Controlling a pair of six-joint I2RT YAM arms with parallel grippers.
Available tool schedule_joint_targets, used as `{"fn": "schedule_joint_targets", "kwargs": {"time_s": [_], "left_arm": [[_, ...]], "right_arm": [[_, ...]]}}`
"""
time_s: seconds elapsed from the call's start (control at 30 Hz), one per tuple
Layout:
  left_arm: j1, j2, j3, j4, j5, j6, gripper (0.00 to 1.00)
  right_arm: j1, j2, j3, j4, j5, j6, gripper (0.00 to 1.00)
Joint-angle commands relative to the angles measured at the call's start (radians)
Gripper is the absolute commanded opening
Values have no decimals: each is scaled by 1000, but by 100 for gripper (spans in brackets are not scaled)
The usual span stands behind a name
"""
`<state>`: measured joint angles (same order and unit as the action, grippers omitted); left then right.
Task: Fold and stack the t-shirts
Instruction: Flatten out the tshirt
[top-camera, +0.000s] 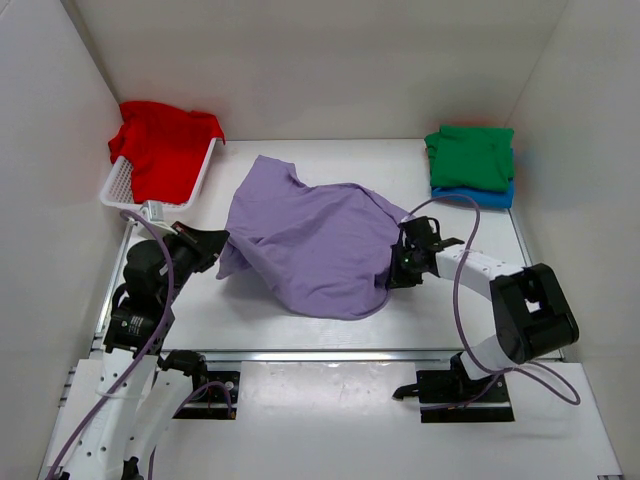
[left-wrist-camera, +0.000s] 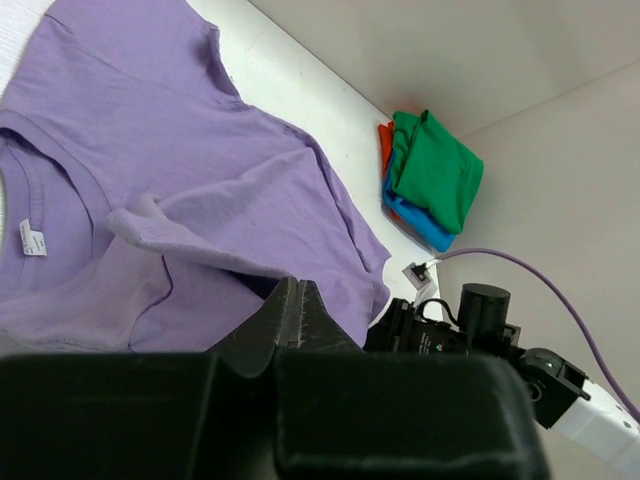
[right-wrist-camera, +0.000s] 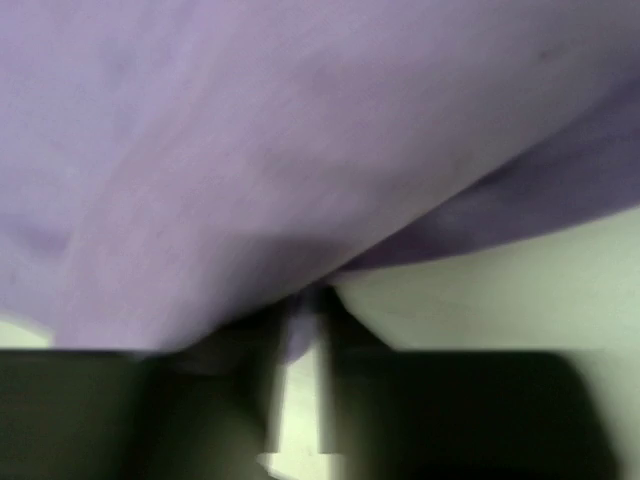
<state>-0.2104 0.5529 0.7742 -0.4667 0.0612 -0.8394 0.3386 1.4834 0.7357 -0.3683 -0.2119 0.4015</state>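
On the white table we saw the lavender purple cloth t-shirt lifted at its left edge, running 9 to 3 o'clock. The left gripper was pinched tight on its 9 o'clock edge. The right gripper met the 3 o'clock edge, its hold unclear.

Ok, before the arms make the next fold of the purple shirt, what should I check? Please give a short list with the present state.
1. Left gripper shut on the lavender shirt: ok.
2. Right gripper holding that shirt: cannot tell; cloth lies at its fingers, but its wrist view is blurred.
3. Lavender shirt lying flat: not ok, it is bunched and rumpled.
4. Stack ready at the far right: ok, the green shirt lies folded on the blue shirt.
5. Red shirt folded: not ok, it is heaped in the white basket.
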Motion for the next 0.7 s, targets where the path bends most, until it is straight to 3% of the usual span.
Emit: {"fn": "schedule_joint_targets", "kwargs": {"time_s": [0.0, 0.1, 0.23, 0.37, 0.43, 0.6, 0.67], "left_arm": [[6, -8, -3, 19, 9, 3, 0], [5, 5, 29, 11, -4, 23, 0], [3, 59, 123, 25, -14, 49, 0], [16, 151, 281, 72, 3, 79, 0], [25, 215, 444, 83, 9, 101, 0], [-9, 315, 844, 14, -87, 189, 0], [-52, 350, 1032, -9, -139, 238, 0]], "right_arm": [[-1, 67, -21, -39, 144, -13, 0], [-15, 9, 42, -180, 144, -45, 0], [-36, -225, 141, -375, 152, -81, 0], [-104, -469, 357, -414, 115, -125, 0], [-147, -547, 453, -393, 63, -128, 0], [-404, -716, 723, -342, -27, -161, 0], [-389, -721, 833, -348, 28, -170, 0]]}}
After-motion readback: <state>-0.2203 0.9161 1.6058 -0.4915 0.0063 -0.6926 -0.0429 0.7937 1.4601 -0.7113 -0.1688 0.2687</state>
